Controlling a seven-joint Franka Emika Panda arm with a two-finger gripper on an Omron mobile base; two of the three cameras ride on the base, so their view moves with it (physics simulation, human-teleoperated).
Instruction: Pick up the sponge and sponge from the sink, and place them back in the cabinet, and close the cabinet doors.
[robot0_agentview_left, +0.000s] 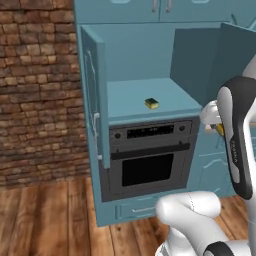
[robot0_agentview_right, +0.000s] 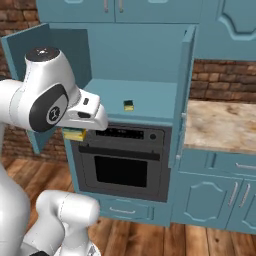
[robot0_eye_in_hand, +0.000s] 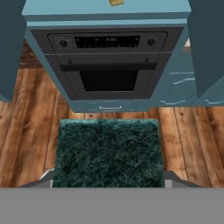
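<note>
Carrying the second sponge (robot0_eye_in_hand: 108, 153) toward the open cabinet (robot0_agentview_left: 145, 55), the gripper (robot0_agentview_right: 75, 134) is clenched on it; its dark green scouring face spreads across the lower middle of the hand view, and its yellow edge peeks under the hand at left centre of the right base view. The first sponge (robot0_agentview_left: 152, 103) already lies on the cabinet shelf (robot0_agentview_left: 135, 97), above the black oven (robot0_agentview_left: 147, 160). Both cabinet doors (robot0_agentview_left: 94, 100) stand open. Next, I judge, the hand must rise to shelf height, reach in beside the first sponge, then let go.
</note>
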